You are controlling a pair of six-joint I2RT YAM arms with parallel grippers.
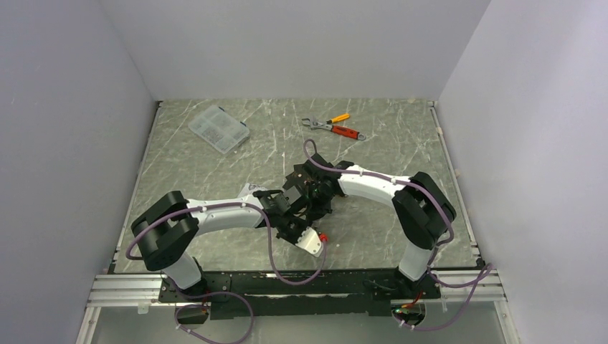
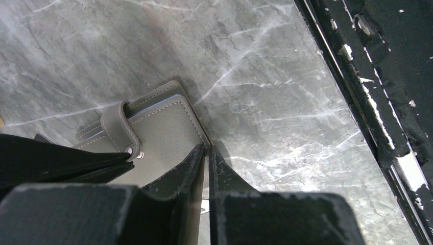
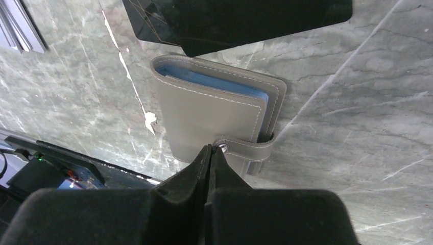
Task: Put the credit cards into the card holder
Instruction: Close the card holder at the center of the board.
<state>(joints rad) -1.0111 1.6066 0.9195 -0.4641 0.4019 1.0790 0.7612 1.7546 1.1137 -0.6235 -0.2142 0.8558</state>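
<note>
From above, the arms (image 1: 366, 183) hide the card holder (image 3: 214, 115). The right wrist view's top edge cuts the black card (image 3: 240, 18); the left hand (image 2: 207, 153) covers the holder's near end.

Left arm (image 1: 222, 215): shoulder low at the near edge, forearm reaching right and forward toward centre of the worktop, wrist pitched down. Left gripper (image 2: 207, 150): fingers nearly together with a thin slit between them, tips nipping an edge of the card holder (image 2: 163, 127).

Right arm (image 1: 373, 185): elbow raised on the right side, forearm angled left and inward, wrist tipped down. Right gripper (image 3: 209, 150): fingers pressed fully together, no gap, tips low.

The two wrists crowd close together at mid-worktop, the right just beyond the left.
</note>
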